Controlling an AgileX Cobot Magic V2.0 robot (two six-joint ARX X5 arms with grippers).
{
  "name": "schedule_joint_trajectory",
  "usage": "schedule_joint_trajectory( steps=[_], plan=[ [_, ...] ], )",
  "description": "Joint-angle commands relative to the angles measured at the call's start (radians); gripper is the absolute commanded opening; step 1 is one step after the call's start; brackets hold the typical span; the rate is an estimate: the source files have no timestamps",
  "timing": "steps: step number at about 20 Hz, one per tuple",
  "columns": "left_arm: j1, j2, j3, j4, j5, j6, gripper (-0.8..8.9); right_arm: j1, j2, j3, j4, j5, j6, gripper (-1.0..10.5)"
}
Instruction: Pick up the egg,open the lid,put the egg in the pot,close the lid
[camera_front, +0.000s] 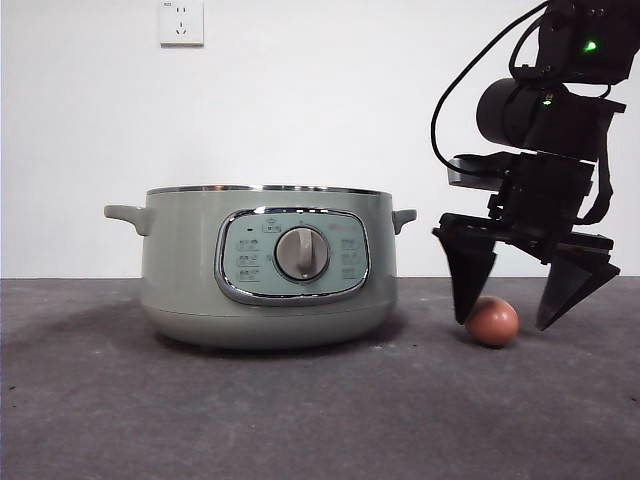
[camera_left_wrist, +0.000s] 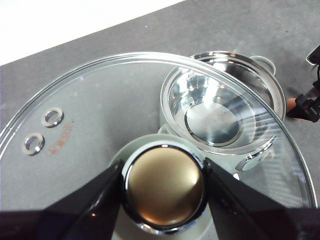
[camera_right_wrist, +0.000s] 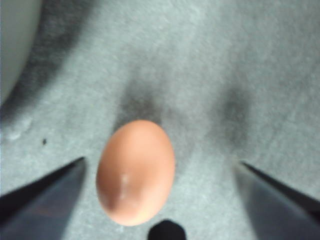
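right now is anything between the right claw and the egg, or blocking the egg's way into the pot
Nothing visible. The right claw is open around the egg on the table. The pot is uncovered: the left claw holds the lid up by its knob.

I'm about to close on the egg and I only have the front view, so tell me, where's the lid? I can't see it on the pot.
Observer: The left tool is shut on the knob of the lid, holding it up off the pot.
Operator: Anything in the pot?
Observer: No, it's open and looks bare inside, seen through the glass.
Operator: And the egg?
Observer: The egg lies on the table between the right tool's open jaws, neither touching it.
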Motion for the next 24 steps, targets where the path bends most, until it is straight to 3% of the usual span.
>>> schedule_joint_trajectory(
  steps=[1, 5, 8, 15, 24],
  plan=[
    [0.001, -0.015, 0.004, 0.030, 0.008, 0.001, -0.08, 0.002, 0.016, 0.003, 0.000, -0.001, 0.021, 2.7],
    [0.001, -0.014, 0.004, 0.031, 0.008, 0.001, -0.08, 0.002, 0.016, 0.003, -0.017, -0.062, 0.022, 1.6],
    [0.001, -0.014, 0.004, 0.031, 0.009, 0.001, -0.08, 0.003, 0.016, 0.003, -0.017, -0.064, 0.023, -0.1],
    [0.000, -0.015, 0.004, 0.036, 0.013, 0.001, -0.08, 0.003, -0.038, 0.003, -0.026, -0.061, 0.026, -0.2],
    [0.000, -0.014, 0.004, 0.045, 0.017, 0.001, -0.08, 0.036, -0.339, 0.073, -0.053, -0.063, 0.042, -0.2]
  ],
)
